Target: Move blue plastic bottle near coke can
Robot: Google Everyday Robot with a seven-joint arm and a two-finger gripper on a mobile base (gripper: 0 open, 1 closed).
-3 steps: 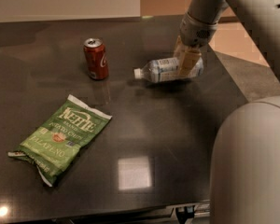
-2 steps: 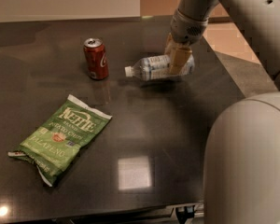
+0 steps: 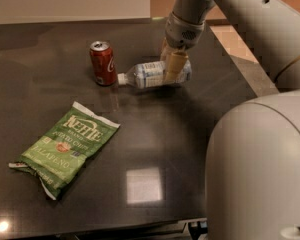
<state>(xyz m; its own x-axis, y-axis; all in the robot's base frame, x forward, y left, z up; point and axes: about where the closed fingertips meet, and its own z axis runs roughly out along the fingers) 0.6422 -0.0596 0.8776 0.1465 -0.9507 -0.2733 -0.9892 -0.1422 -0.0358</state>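
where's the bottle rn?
The bottle is on its side at the far centre of the table in the camera view, held by the gripper, cap nearly at the can to its left.

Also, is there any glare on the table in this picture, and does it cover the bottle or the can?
Camera view: the dark table is glossy, with a pale square reflection near the front and a small bright spot at the front left. Neither reaches the blue plastic bottle or the coke can. The pincer, closed on the bottle, is evenly lit.
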